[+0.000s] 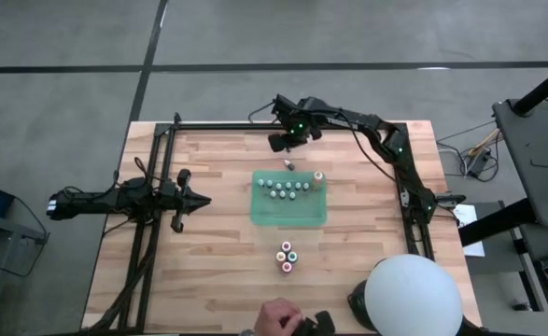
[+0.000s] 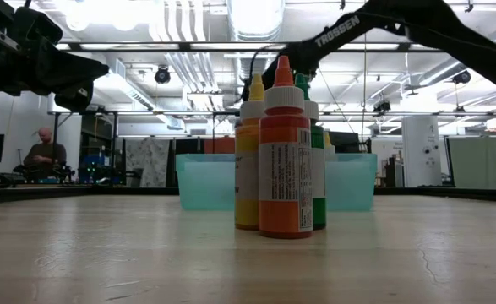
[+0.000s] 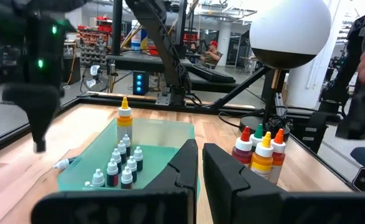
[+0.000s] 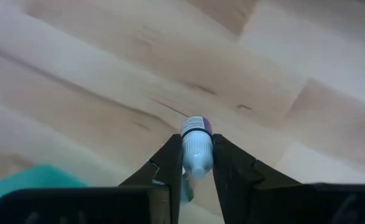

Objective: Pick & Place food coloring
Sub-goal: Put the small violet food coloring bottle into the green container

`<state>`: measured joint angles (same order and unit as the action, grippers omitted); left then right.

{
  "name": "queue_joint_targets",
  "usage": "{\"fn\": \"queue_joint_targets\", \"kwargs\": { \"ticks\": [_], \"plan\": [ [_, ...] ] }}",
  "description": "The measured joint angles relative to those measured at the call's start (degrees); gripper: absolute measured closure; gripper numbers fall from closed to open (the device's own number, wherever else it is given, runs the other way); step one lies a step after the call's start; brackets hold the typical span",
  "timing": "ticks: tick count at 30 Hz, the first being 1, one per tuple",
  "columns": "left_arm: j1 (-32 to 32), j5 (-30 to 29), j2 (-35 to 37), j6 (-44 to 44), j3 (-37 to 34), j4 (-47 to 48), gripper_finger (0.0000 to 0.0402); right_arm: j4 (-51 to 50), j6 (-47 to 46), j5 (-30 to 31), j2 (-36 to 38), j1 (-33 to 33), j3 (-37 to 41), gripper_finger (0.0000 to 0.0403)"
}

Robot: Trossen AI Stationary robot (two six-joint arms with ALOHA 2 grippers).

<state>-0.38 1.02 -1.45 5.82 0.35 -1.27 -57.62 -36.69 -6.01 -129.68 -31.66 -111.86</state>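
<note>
Several tiny pale-capped food coloring bottles (image 1: 288,189) stand on their bases in a shallow green tray (image 1: 292,213) at mid-table. The taller yellow-orange dropper bottle (image 1: 318,176) stands at the tray's far right corner. One more tiny bottle (image 4: 196,146) sits between the fingers of my right gripper (image 4: 197,163). That gripper is just beyond the tray's far edge (image 1: 287,149) and is shut on the bottle. The left wrist view shows another bottle low beside the tray. My left gripper (image 1: 199,198) waits shut at the table's left. My right gripper pinches the tiny bottle's pale cap end (image 4: 196,155) between its two fingertips (image 4: 173,163). The fingers slant down from the table's far side. The bottle's purple-labelled end (image 4: 198,122) sticks out past the fingertips. I cannot tell whether the bottle is lifted clear of the wood.
Larger food coloring bottles (image 1: 287,256) stand in a cluster on the wood near the front; the low view shows their orange, yellow and green (image 2: 285,152). A white globe (image 1: 412,297) is at the near right corner, and a person's hand (image 1: 278,317) at the near edge. Bare wood lies left of the tray.
</note>
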Motion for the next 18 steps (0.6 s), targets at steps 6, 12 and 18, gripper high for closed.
{"fn": "queue_joint_targets", "kwargs": {
  "ticks": [6, 12, 18],
  "plan": [
    [0.0, 0.0, 0.0, 0.0, 0.0, 0.0, 0.0401, -0.7, 6.6, -0.4, 4.4, 0.2, -1.0, 0.0340],
    [0.0, 0.0, 0.0, 0.0, 0.0, 0.0, 0.0401, -4.5, 16.7, -3.5, 8.8, 1.4, -0.5, 0.0340],
    [0.0, 0.0, 0.0, 0.0, 0.0, 0.0, 0.0401, -8.1, 27.6, -3.8, 12.7, 3.7, 1.0, 0.0339]
  ]
}}
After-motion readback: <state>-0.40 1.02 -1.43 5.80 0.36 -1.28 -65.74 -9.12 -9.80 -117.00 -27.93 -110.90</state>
